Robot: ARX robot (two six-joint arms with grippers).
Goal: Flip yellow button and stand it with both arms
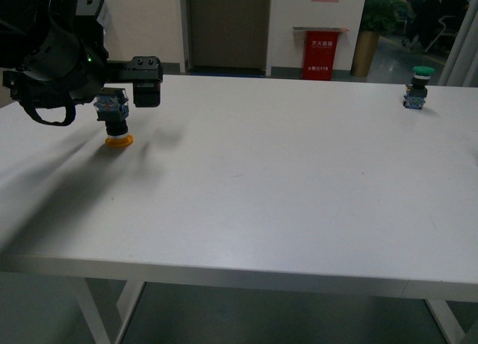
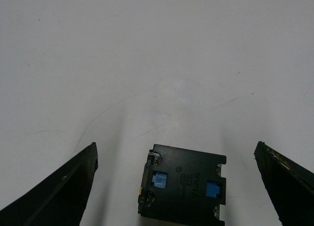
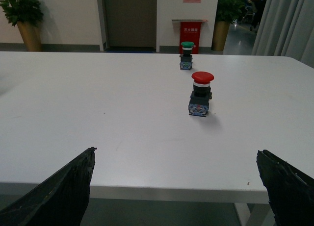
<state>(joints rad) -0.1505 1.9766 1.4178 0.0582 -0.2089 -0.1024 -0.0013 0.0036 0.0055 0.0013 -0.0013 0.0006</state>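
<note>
The yellow button (image 1: 114,120) is seen cap-down between the spread left fingers (image 2: 59,191). A red button (image 3: 201,94) is shown only in the right wrist view, beyond the parted right fingers (image 3: 287,189), with open desk (image 3: 98,98) around it.

Left fingers (image 2: 64,196), right fingers (image 3: 64,196) spread.

From the left wrist, the yellow button (image 2: 182,184) hides its cap beneath its block.
</note>
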